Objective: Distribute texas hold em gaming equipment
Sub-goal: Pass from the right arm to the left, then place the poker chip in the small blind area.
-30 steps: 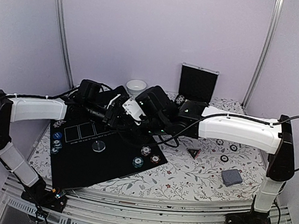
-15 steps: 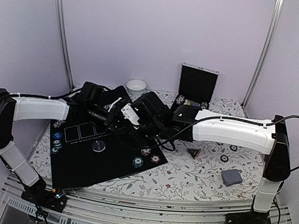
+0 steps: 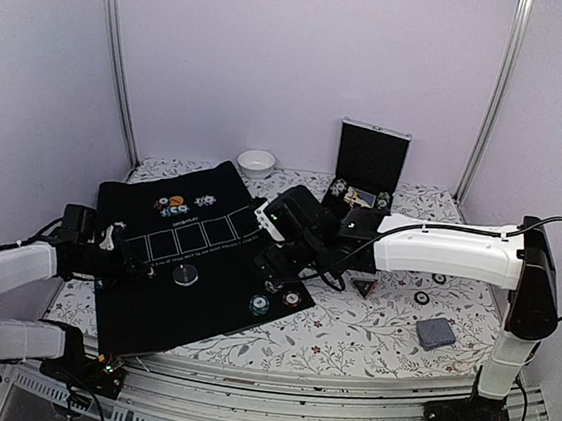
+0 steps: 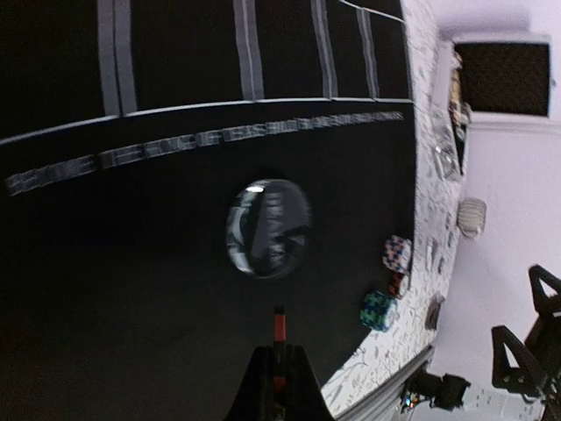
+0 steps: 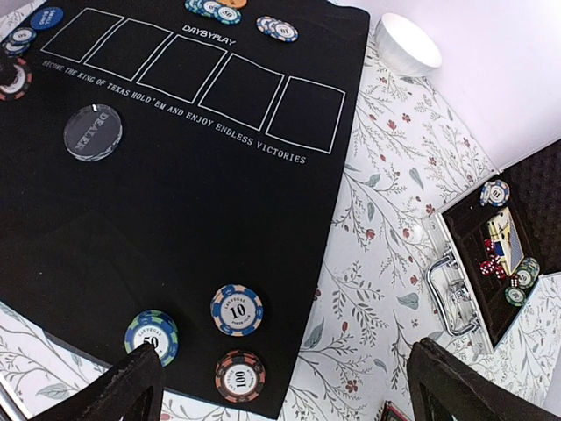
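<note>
The right pincer (image 5: pixel 285 367) hangs with its jaws spread wide and nothing between them. It is above the near right corner of the black Texas Hold'em mat (image 3: pixel 149 322), which covers the left half of the floral worktop (image 3: pixel 347 343). Below it, 3 poker chips sit close together without touching: a 10 chip (image 5: pixel 237 310), a 50 chip (image 5: pixel 151 337) and a 100 chip (image 5: pixel 240 375), the last right at the mat's edge.

The left pincer (image 4: pixel 279 355) is closed, low over the mat's left side. Its tips point toward the round dealer button (image 4: pixel 267 228), which lies flat near the mat's middle, on the near side of the row of 5 printed card boxes. A thin red strip shows at the closed tips; what it is cannot be told.

More chips (image 5: pixel 215 9) lie by the mat's far edge and a few (image 5: pixel 19 37) by its left edge. The black-red triangular marker (image 3: pixel 363 287) rests on the worktop just right of the mat. A small grey square thing (image 3: pixel 435 333) lies toward the near right corner.

A white bowl (image 3: pixel 256 162) and an open case (image 3: pixel 371 160) stand along the far edge.
</note>
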